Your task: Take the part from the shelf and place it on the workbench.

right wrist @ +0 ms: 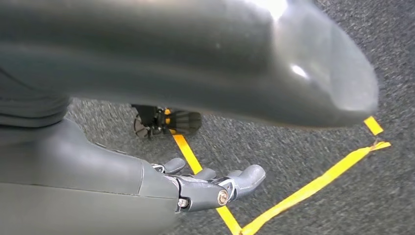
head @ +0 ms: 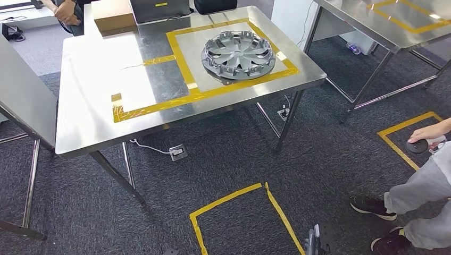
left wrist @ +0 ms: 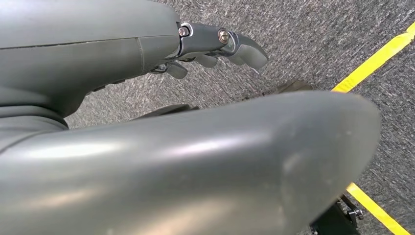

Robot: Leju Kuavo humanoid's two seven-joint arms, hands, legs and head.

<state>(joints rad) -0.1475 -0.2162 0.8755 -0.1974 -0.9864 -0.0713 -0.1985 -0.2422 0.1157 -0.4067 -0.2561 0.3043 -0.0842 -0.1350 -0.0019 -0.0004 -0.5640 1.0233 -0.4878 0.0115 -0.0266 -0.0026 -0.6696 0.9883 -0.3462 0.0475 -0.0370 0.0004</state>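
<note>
The grey wheel cover (head: 237, 54) lies flat, ribbed side up, inside the yellow tape frame (head: 183, 69) near the workbench's (head: 95, 79) right edge and far corner; being round, it has no long axis. Bare steel spreads toward the bench's left edge. The left hand (left wrist: 215, 46) and right hand (right wrist: 210, 183) hang over carpet, fingers loose, holding nothing
</note>
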